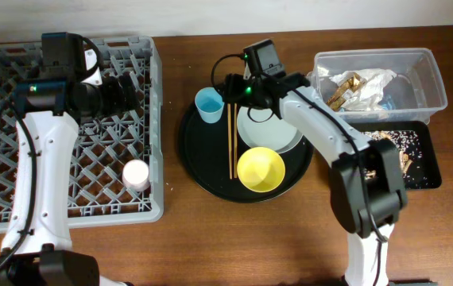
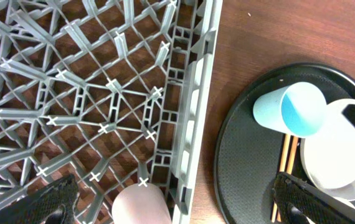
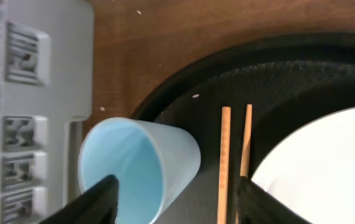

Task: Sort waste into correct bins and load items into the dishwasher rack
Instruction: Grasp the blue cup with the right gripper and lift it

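The left gripper [image 2: 177,208] hangs over the right side of the dishwasher rack [image 1: 75,210], its fingers [image 2: 47,205] spread wide with nothing between them. The small pink cup [image 1: 137,175] stands inside the rack, near its right wall.

The right gripper [image 3: 177,200] is also spread. It hovers low over the far-left part of the round black tray [image 1: 203,151], just beside the light blue cup [image 3: 137,168] (whether a finger touches the cup cannot be told). The cup stands mouth up on the tray. To its right lie the chopsticks [image 1: 231,139], side by side, then the round plate [image 1: 270,131] and the yellow bowl [image 1: 260,169].

Further right on the bench [image 1: 211,238], crumpled napkins [image 1: 365,83] fill the clear tub [image 1: 437,79], and food scraps [image 1: 405,141] lie in the shallow black tray [image 1: 425,171].
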`<state>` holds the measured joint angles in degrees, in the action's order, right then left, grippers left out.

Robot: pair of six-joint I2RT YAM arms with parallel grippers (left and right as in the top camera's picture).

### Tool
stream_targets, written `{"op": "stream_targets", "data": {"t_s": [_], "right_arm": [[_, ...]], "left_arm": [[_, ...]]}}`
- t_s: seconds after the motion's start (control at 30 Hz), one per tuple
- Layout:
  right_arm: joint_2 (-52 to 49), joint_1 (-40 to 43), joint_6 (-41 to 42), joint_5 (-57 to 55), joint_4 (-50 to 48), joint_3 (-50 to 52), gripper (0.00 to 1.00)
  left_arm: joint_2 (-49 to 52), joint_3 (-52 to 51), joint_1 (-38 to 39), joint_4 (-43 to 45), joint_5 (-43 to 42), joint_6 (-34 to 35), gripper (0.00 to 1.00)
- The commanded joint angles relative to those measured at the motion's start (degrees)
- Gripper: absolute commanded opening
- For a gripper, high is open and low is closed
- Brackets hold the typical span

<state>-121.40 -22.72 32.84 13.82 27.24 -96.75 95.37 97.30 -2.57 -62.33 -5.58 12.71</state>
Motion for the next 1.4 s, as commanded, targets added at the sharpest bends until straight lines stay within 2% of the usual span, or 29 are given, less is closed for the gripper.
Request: {"op": "stream_targets", "data": {"t_s": [0.0, 0.13, 0.3, 0.47, 0.73, 0.93, 1.0, 1.2, 1.37], "right_arm": [[-2.12, -1.44, 1.16, 0.5, -1.16, -0.35, 0.52], [-3.96, -2.86, 1.14, 0.5, -1.27, -0.35, 0.49], [-5.55, -3.63, 2.45, -1.4, 0.42, -0.33, 0.21], [-3.82, -3.13, 2.4, -0.57, 1.68, -0.35, 0.04], [14.16, 0.68, -2.51, 5.27, 12.63, -0.35, 0.04], [24.35, 4.46, -7.13, 10.21, 23.23, -0.33, 0.04], [25.75, 5.22, -8.11, 11.93, 26.16, -0.33, 0.04], [26.62, 8.46, -13.2, 26.8, 28.63, -0.28, 0.04], [26.62, 11.82, -18.27, 33.4, 32.52, -0.11, 0.04]], "left_arm": [[0.28, 0.44, 0.17, 0.2, -0.61, 0.09, 0.99], [0.31, -0.09, 0.17, 0.15, -0.59, 0.07, 0.99], [0.31, -0.09, 0.17, 0.13, -0.61, 0.07, 0.99], [0.31, -0.09, 0.17, 0.17, -0.61, 0.09, 0.99], [0.31, -0.09, 0.17, 0.35, -5.75, 0.11, 0.99], [0.31, -0.09, 0.17, 1.44, -17.05, 0.09, 0.99], [0.31, -0.09, 0.17, 1.49, -20.22, 0.09, 0.99], [0.31, -0.09, 0.17, 1.7, -27.08, 0.09, 0.99], [0.31, -0.09, 0.17, 2.47, -31.19, 0.09, 0.99]]}}
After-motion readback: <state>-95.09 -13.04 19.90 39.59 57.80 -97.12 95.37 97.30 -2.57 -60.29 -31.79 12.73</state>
